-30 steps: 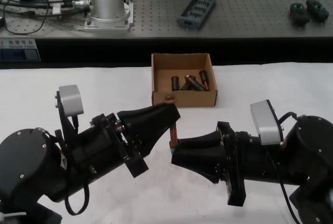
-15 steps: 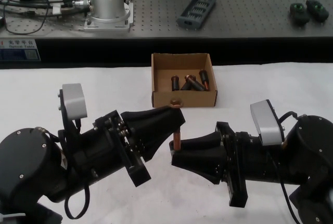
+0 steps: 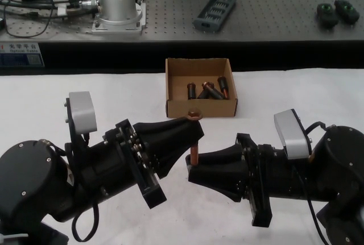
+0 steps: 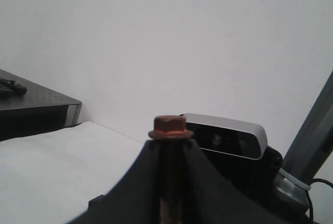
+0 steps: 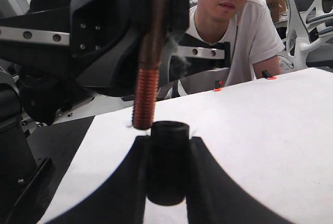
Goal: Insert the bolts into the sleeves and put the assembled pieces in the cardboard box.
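My left gripper (image 3: 194, 125) is shut on a copper-coloured bolt (image 3: 194, 142), head up and thread down; its hex head (image 4: 169, 127) pokes out between the black fingers. My right gripper (image 3: 192, 170) is shut on a black sleeve (image 5: 167, 161), held upright just under the bolt. The bolt's threaded tip (image 5: 144, 103) hangs at the sleeve's rim, slightly off to one side of the bore. Both grippers meet over the white table, in front of the cardboard box (image 3: 201, 87), which holds several assembled pieces (image 3: 208, 90).
White table surface (image 3: 114, 94) lies around both arms. Behind it is a dark perforated bench (image 3: 273, 6) with a metal column (image 3: 116, 0), a black ribbed block (image 3: 215, 9) and two small dark parts (image 3: 338, 12). A person sits beyond the table in the right wrist view.
The left gripper has shifted the bolt right and slightly down, bringing its tip over the sleeve. The right arm has stayed in place.
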Controlling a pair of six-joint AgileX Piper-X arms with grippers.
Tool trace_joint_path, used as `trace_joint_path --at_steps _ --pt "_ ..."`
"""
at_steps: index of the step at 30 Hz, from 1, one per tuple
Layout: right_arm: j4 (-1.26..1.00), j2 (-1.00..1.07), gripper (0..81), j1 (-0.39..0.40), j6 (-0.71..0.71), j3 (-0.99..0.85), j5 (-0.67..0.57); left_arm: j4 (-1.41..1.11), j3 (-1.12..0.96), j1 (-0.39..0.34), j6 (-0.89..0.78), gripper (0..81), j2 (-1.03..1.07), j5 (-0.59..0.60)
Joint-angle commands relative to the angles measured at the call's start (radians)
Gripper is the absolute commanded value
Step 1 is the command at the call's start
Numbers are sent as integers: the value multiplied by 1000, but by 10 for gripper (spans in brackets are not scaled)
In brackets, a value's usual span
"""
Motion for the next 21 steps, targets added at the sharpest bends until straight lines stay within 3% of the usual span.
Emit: trace_joint_path --at_steps 1,21 --pt "-17 3 71 -5 1 -5 -42 -16 -3 -1 54 6 -14 -7" --pt "-17 3 71 -5 1 -5 -44 -16 44 34 43 6 -114 -52"
